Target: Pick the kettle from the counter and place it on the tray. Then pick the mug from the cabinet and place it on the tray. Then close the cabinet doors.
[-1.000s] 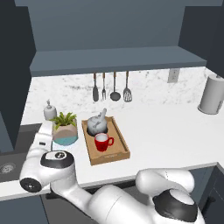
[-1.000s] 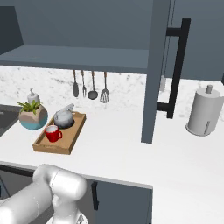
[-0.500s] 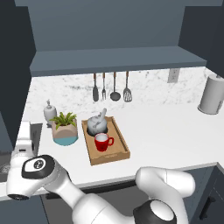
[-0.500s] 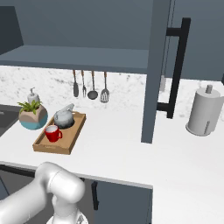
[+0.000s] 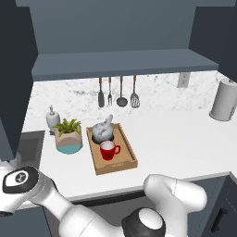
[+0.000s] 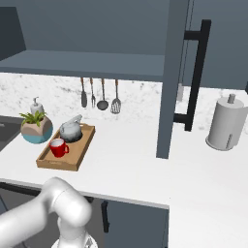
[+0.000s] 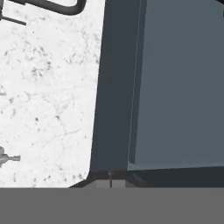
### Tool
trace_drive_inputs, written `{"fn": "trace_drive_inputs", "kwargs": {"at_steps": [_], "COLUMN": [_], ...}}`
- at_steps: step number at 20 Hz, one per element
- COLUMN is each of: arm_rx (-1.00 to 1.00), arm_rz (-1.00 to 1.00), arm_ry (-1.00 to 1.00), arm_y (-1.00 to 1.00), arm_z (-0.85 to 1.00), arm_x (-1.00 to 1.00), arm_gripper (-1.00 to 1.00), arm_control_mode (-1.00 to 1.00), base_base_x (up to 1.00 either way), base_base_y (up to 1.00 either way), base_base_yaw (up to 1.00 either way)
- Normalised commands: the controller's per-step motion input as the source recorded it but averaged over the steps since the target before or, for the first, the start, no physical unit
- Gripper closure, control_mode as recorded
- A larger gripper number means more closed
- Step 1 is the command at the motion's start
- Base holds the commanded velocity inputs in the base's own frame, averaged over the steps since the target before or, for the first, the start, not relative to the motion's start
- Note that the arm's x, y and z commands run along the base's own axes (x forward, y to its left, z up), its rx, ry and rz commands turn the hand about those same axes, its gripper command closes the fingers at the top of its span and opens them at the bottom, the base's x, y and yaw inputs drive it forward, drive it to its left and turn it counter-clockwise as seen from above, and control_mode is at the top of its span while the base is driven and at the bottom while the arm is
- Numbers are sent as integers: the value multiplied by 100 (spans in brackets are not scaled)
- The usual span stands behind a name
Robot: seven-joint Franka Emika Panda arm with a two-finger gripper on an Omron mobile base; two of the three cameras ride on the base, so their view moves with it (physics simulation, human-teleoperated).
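**Tray loaded, doors left open**

Left base view: kettle [image 5: 102,131] and mug [image 5: 108,150] sit in the tray [image 5: 131,159] on the counter [image 5: 176,139].

Right base view: right cabinet door [image 6: 170,72] stands open, bar handle [image 6: 195,77] facing out.

Hand view: camera facing the backsplash and the open slate-blue cabinet; jaw state cannot be told. Risk: a glancing push slips off the door edge.

White arm [image 5: 69,213] bent low, reaching far left, elbow [image 6: 65,206] raised
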Motion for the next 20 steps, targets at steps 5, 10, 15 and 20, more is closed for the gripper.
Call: {"fn": "trace_drive_inputs", "kwargs": {"at_steps": [5, 10, 15, 20], "arm_rx": [-21, -9, 0, 0], "arm_rz": [-6, -2, -1, -4], "arm_ry": [-33, -38, -32, -26], "arm_y": [54, 34, 17, 6], "arm_z": [2, 31, 57, 31], "arm_x": [0, 0, 0, -4], "arm_gripper": [100, 100, 100, 100], "arm_control_mode": [-100, -100, -100, -100], "base_base_x": [0, 0, 0, 0], "base_base_y": [0, 0, 0, 0], "base_base_yaw": [0, 0, 0, 0]}}
